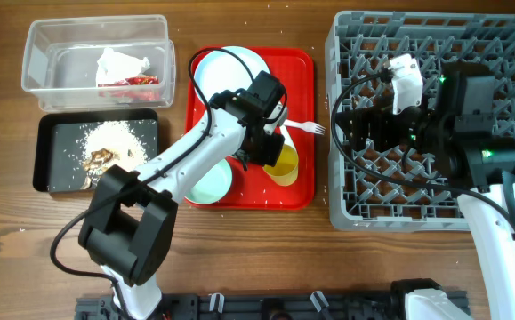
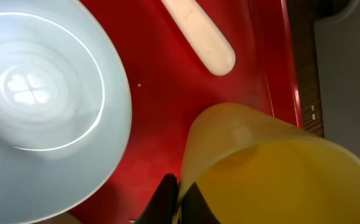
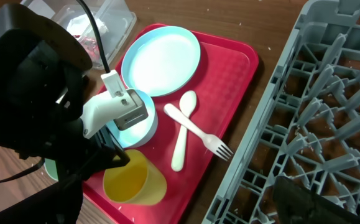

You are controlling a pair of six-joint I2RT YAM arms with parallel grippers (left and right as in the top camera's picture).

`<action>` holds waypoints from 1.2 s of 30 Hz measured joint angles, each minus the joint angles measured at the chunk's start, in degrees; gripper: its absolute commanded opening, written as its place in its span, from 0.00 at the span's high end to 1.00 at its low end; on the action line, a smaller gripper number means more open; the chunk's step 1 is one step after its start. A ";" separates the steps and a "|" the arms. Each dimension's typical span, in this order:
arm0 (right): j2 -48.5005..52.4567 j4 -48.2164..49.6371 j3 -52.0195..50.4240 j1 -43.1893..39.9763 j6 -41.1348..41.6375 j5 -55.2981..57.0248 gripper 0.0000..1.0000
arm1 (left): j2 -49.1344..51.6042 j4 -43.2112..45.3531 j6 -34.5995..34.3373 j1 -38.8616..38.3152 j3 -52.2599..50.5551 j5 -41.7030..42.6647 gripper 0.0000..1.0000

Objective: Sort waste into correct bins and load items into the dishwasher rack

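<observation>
My left gripper [image 1: 273, 153] is shut on the rim of the small yellow cup [image 1: 285, 164], one finger inside and one outside [image 2: 178, 198]; the cup [image 2: 279, 174] stands on the red tray. Next to it are a pale blue bowl [image 2: 43, 106], the white spoon [image 3: 178, 155] and fork [image 3: 214, 144], and the pale blue plate [image 1: 226, 67]. A second bowl [image 1: 211, 182] sits at the tray's front left. My right gripper [image 1: 350, 132] hovers open and empty over the grey dishwasher rack [image 1: 417, 196].
The flat red serving tray [image 1: 301, 89] lies mid-table. The clear tub [image 1: 44, 53] at the back left holds the white-and-red wrapper [image 1: 124, 69]. The black tray [image 1: 48, 156] in front of it holds rice crumbs and brown bits [image 1: 115, 142]. A few crumbs dot the table.
</observation>
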 measured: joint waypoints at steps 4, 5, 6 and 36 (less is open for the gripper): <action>0.00 0.94 0.00 0.00 2.73 -1.36 0.10 | -0.09 -1.29 -0.59 2.71 0.02 7.69 0.96; 0.07 1.51 0.00 0.00 4.24 -1.92 0.10 | -0.39 -1.11 -0.68 4.79 0.07 12.59 0.96; 0.31 2.16 0.00 0.00 5.40 -2.64 0.10 | -0.81 -0.61 -0.83 6.40 0.07 16.20 0.96; 18.03 40.02 -0.02 13.16 19.71 -38.47 0.41 | -4.74 5.27 -2.78 28.39 1.03 77.42 0.96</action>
